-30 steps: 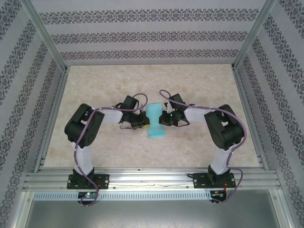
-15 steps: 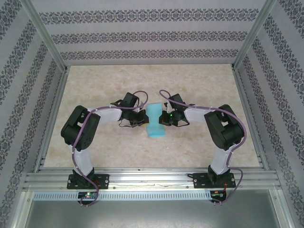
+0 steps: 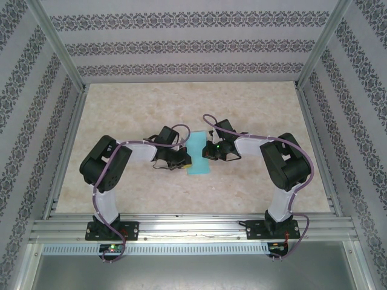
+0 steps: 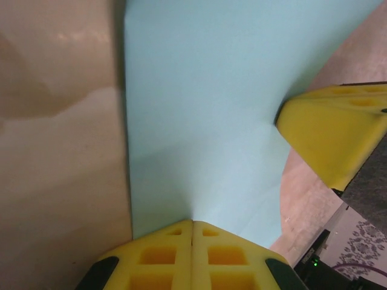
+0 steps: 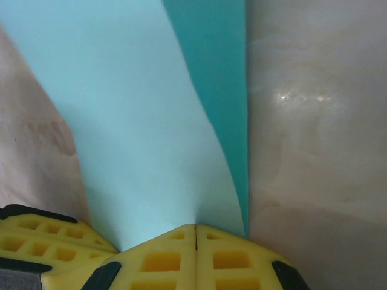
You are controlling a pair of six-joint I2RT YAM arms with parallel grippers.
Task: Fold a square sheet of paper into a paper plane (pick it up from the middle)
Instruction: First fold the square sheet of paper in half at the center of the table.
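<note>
Moved closer in, our left fingers point(image 4: 158, 260) press and slide along one edge of the turquoise sheet of paper point(image 3: 198, 158) while our right fingers point(image 5: 158, 261) pinch the opposite edge, holding it bowed over the middle of the table point(image 3: 254, 187).

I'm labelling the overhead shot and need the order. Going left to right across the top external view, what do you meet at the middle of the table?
left arm → left end effector → turquoise sheet of paper → right end effector → right arm
</note>
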